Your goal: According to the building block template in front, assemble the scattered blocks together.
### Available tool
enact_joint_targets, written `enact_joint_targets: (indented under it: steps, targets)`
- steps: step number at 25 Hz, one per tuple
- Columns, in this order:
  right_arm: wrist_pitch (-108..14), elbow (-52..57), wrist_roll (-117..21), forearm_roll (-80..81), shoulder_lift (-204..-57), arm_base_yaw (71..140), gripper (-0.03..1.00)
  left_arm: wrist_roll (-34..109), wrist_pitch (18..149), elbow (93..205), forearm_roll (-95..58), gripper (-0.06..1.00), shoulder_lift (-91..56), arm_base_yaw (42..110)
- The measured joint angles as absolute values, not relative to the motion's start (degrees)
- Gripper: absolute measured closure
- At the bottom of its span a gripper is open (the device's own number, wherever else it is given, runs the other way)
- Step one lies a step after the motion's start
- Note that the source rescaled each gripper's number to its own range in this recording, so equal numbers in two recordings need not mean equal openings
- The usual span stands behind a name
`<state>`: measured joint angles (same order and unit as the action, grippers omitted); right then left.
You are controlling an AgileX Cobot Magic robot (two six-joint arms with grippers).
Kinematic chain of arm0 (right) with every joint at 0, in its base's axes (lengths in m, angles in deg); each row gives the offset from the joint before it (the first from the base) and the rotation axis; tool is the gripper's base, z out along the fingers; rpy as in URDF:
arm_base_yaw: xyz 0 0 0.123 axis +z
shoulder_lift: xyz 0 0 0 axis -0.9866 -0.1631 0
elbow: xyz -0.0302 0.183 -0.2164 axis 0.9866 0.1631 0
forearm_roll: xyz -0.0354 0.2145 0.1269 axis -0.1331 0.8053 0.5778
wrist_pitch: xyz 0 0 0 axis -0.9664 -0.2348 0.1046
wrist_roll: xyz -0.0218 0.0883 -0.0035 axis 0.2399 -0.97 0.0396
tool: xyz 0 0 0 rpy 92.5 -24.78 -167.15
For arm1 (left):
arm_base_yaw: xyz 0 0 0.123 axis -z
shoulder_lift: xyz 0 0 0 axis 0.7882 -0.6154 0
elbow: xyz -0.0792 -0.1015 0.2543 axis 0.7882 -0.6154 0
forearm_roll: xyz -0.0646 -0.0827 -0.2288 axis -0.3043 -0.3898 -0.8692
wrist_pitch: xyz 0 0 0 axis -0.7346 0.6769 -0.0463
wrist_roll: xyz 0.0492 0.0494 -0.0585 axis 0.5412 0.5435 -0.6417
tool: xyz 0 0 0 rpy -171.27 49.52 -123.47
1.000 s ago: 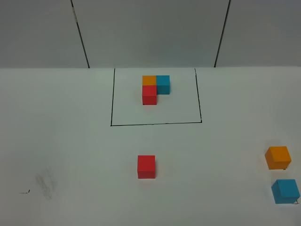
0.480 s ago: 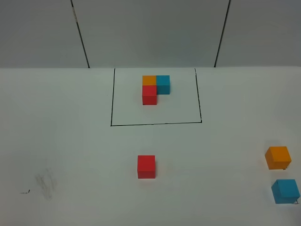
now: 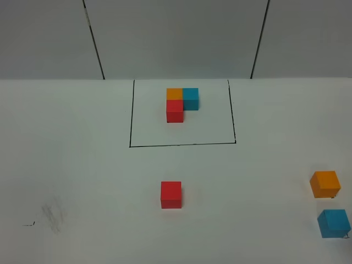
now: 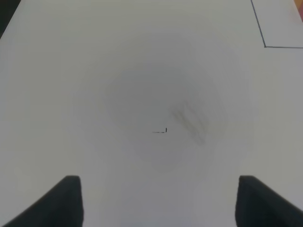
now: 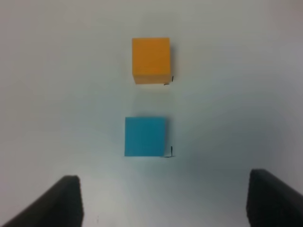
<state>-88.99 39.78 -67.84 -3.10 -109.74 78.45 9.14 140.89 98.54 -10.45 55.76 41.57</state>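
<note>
Find the building block template (image 3: 181, 104) at the far middle of the counter (image 3: 82, 165), inside the thin black rectangle (image 3: 181, 145): orange at the back, blue touching its right side, red touching its front.

Look for the scattered blocks lower down, outside the frame and well apart. Red block (image 3: 171, 194) alone near the middle. Orange block (image 3: 324, 183) and blue block (image 3: 333, 223) at the right edge, near each other but not touching.

Right pincer (image 5: 163, 198) above these two, spread open and gripping nothing. Left pincer (image 4: 158, 198) also spread open and empty, over bare counter beside a small pen mark (image 4: 161, 131).

Probably best to begin with the blue block, as the one closer to the right pincer. Centre over it before going down. Set the fingers on two opposite flat faces, never on the corners, to avoid twisting the cube. Descend straight and keep away from the orange block. Close only when low enough for a firm hold. Afterwards, check the template once more for the correct side.
</note>
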Motion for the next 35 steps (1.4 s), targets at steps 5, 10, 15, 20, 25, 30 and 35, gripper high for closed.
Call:
enact_joint_targets:
  steps: [5,10,15,20,25,30,35]
  targets:
    - [-88.71,35.24,-66.74,-2.96,-114.28,78.45,0.47,9.14,140.89,98.54,-10.45,0.34,55.76,41.57]
    - [-88.52,33.01,-66.25,-2.90,-118.96,78.45,0.47,9.14,140.89,98.54,-10.45,0.34,55.76,41.57]
    - [-88.32,31.98,-65.33,-1.76,-124.82,78.45,0.47,9.01,140.89,98.54,-10.45,0.34,55.76,41.57]
    - [-87.84,29.45,-63.71,-0.97,-130.50,78.45,0.47,9.01,140.89,98.54,-10.45,0.34,55.76,41.57]
    - [-87.72,25.64,-61.10,1.88,-135.05,78.45,0.47,9.06,140.89,98.54,-10.45,0.34,55.76,41.57]
    - [-86.42,24.16,-60.54,2.83,-139.76,78.45,0.47,9.06,140.89,98.54,-10.45,0.34,55.76,41.57]
    - [-84.29,23.89,-60.44,2.83,-145.89,78.45,0.55,9.06,140.89,98.54,-10.45,0.34,55.76,41.57]
